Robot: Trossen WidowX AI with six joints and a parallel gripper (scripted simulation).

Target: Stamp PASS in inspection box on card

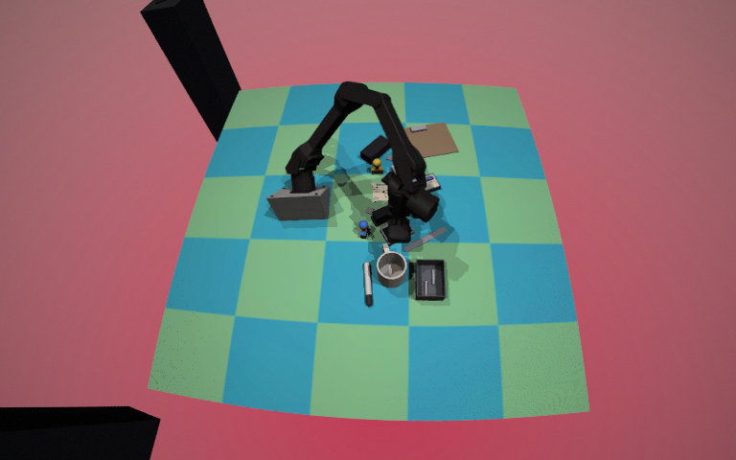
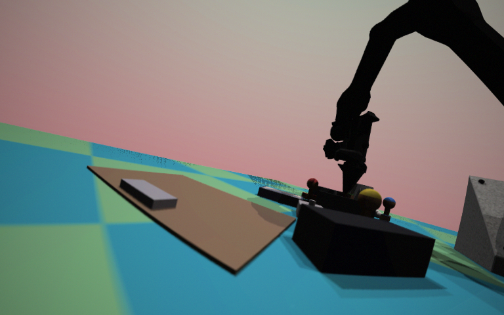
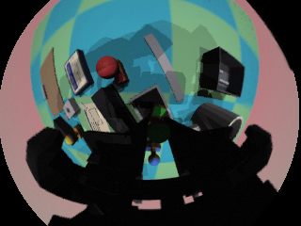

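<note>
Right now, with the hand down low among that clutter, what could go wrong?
The hand grips a green-knobbed stamp close to a blue-knobbed stamp and a mug; swinging away could knock either. The stamp might also tilt in the grip, smudging the print.

Top view looks steeply down from afar. Exterior view sits low near the clipboard [image 2: 193, 211] (also in top view). Wrist view faces down between the fingers.
</note>
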